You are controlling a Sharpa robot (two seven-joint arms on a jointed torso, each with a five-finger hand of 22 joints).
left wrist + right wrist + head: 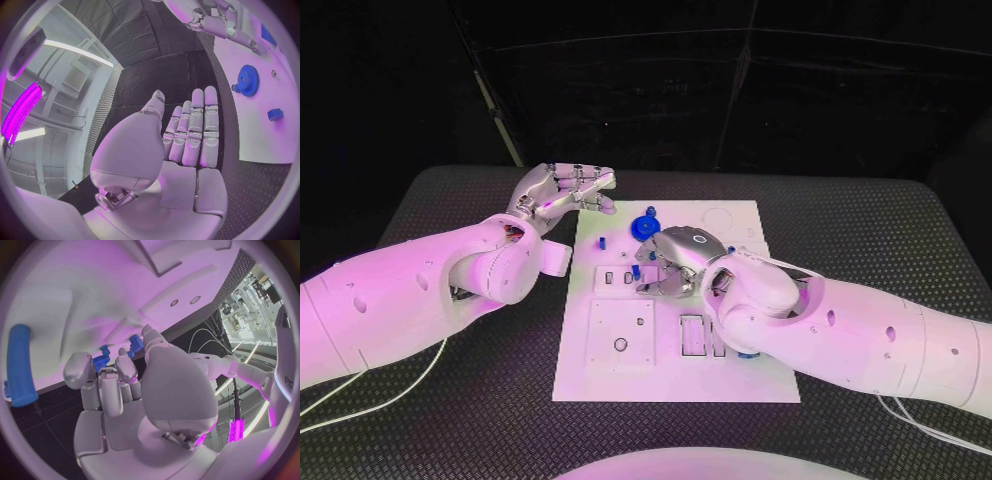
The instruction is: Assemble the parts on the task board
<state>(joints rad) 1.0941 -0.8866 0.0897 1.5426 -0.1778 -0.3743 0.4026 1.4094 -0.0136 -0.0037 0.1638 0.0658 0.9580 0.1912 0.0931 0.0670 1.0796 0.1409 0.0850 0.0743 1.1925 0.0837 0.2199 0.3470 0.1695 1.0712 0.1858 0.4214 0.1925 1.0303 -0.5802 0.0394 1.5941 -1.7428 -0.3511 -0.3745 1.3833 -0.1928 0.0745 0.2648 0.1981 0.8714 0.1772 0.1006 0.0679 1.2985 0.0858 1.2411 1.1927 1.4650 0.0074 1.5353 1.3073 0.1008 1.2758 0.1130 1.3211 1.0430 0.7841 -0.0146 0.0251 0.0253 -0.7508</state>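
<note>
Right hand (672, 262) is above the board (747, 375), part open near a small blue part (100, 361); left hand (564, 190) hovers wide, holding nothing, beside the gear (646, 226).

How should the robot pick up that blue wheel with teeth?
Probably by its toothed rim, from above. The blue gear seems to lie flat on the task board, so only its edge offers opposite sides to pinch. The left hand hovers nearby with its fingers apart.

The task board (678, 380) lies mid-table (877, 230), a gear (646, 226) on its far end.
</note>
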